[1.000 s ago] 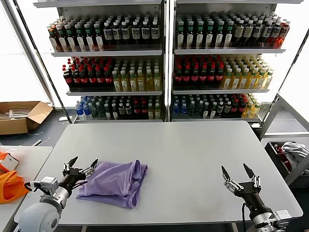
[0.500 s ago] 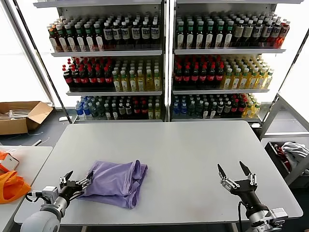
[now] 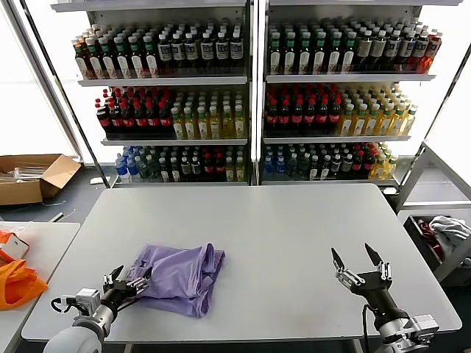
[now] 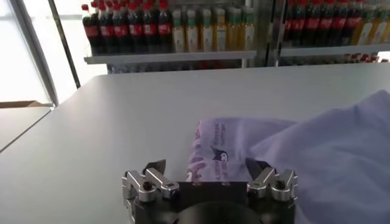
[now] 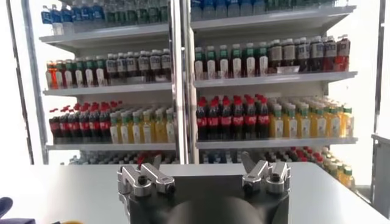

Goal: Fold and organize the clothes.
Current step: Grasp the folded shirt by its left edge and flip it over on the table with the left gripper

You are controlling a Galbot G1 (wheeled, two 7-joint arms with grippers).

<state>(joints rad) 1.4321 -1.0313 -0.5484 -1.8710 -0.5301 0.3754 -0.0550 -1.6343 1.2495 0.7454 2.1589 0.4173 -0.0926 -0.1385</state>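
The clothes are one lavender T-shirt [image 3: 180,276], lying loosely folded on the grey table [image 3: 280,228] at its front left. My left gripper [image 3: 126,279] sits low at the shirt's front-left corner. In the left wrist view the left gripper [image 4: 206,164] is open, and the shirt's printed edge [image 4: 213,152] lies between its fingers, while the rest of the shirt [image 4: 329,146] spreads beyond. My right gripper [image 3: 360,263] hovers open near the front right of the table, far from the shirt. Nothing is between the right gripper [image 5: 200,159] fingers.
Tall shelves of drink bottles [image 3: 250,95] stand behind the table. An orange bag [image 3: 16,283] lies on a side table to the left, with a cardboard box [image 3: 33,176] on the floor beyond. A bin with cloth [image 3: 445,232] stands at the right.
My left gripper has dropped lower and slid right, onto the shirt's front-left corner. The right gripper shifted slightly earlier and now holds still.
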